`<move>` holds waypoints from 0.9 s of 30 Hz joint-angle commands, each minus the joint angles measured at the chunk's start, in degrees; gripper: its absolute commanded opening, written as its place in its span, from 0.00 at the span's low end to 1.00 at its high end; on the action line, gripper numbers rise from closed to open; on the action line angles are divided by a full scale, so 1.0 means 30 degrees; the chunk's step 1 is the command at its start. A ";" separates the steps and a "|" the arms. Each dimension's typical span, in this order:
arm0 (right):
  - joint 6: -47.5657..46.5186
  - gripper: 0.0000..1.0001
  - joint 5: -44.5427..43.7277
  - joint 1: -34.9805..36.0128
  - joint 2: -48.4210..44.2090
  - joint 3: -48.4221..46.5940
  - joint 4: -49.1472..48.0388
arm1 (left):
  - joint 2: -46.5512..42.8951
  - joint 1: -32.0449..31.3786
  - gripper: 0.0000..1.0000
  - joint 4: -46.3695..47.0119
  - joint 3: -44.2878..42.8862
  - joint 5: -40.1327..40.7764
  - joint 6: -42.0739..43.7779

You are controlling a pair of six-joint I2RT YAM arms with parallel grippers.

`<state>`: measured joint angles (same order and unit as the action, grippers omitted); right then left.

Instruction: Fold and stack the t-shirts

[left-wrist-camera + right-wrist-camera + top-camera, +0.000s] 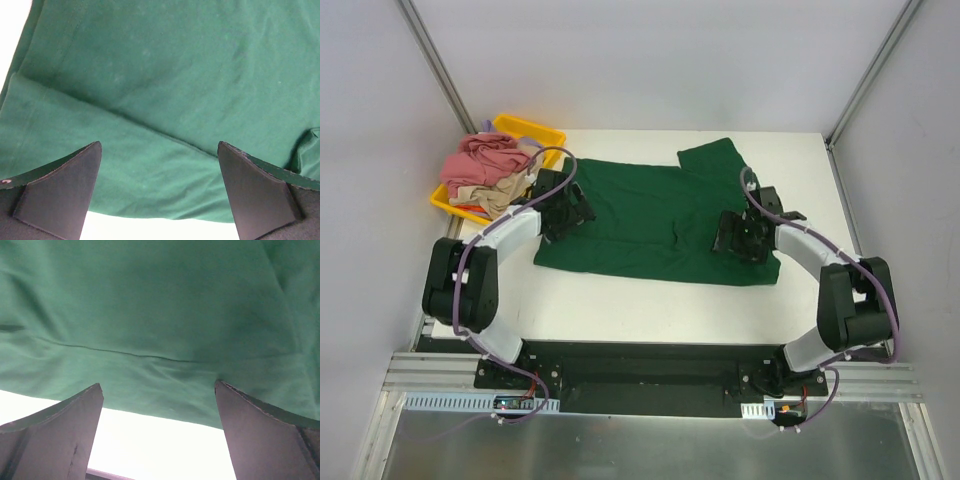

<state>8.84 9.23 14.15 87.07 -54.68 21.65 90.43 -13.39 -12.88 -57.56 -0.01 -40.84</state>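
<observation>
The dark green t-shirt [650, 215] lies spread on the white table, one sleeve sticking out at the far right. My left gripper [582, 212] is open over the shirt's left part; in the left wrist view [159, 165] its jaws stand wide apart above a folded green edge [125, 145]. My right gripper [725, 236] is open over the shirt's right near edge; in the right wrist view [157, 410] green cloth [150, 315] and bare table show between the jaws. The dusty pink t-shirt [485, 158] and the beige t-shirt [498, 195] lie crumpled in the tray.
A shallow yellow tray [542, 131] sits at the table's far left corner. Grey walls and metal posts [435, 60] close in the table. The arms' base rail [640, 375] runs along the near edge.
</observation>
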 commanded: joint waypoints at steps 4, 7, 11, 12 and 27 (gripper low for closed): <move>0.0160 0.96 -0.0558 -0.2049 0.0597 0.1436 0.1191 | 0.2549 0.0214 0.99 -0.0158 -0.0415 -0.0815 0.0284; -0.0308 0.96 -0.0559 -0.2578 -0.0162 0.2371 0.1542 | 0.2640 0.0214 0.99 -0.0480 0.0550 -0.1634 0.0196; -0.0924 0.96 -0.0793 -0.2813 -0.1393 0.3720 0.1660 | 0.1150 0.0127 0.99 -0.0656 0.3212 -0.2485 -0.0535; -0.1042 0.96 -0.0764 -0.2871 -0.1656 0.4158 0.1719 | 0.0594 0.0098 0.99 -0.0627 0.3858 -0.2719 -0.0711; 0.1414 0.96 -0.1083 -0.3194 -0.9650 0.8525 0.5878 | -0.8491 -0.1631 0.99 -0.2354 1.1334 -0.1784 -0.4168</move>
<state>8.27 7.79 5.04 64.40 -31.79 30.94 66.52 -17.69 -9.61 -27.99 -7.20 -50.06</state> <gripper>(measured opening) 0.955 0.990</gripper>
